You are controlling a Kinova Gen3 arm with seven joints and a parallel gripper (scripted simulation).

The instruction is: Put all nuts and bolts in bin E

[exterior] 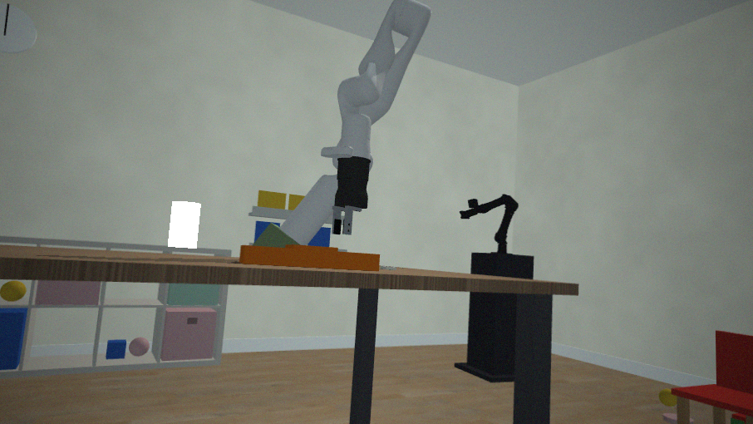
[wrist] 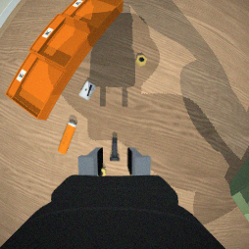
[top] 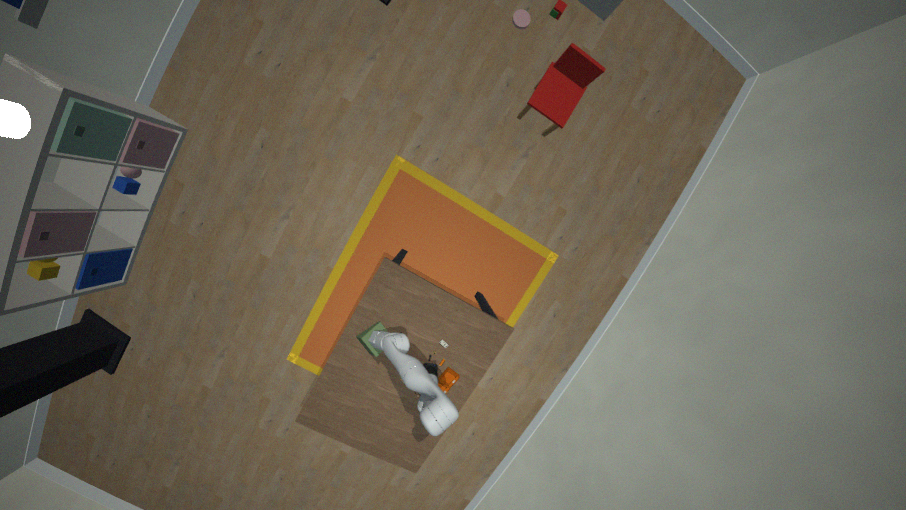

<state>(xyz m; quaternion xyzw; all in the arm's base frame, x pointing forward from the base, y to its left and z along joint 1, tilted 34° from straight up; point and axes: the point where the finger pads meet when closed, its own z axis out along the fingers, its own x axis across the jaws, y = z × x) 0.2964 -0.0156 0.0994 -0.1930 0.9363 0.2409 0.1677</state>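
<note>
My gripper is partly open and empty, and it hangs a little above the table. In the wrist view a small dark bolt lies on the wood below, seen between the two fingers. A tiny yellow piece shows by the left finger; I cannot tell what it is. A yellow nut lies farther ahead, in the arm's shadow. An orange row of three labelled bins stands at the upper left; the labels are too small to read. It also shows in the exterior view.
An orange pen-like stick lies left of the gripper. A small white sharpener-like piece lies near the bins. The green base plate of the arm is at the right edge. The table edge is near the bins.
</note>
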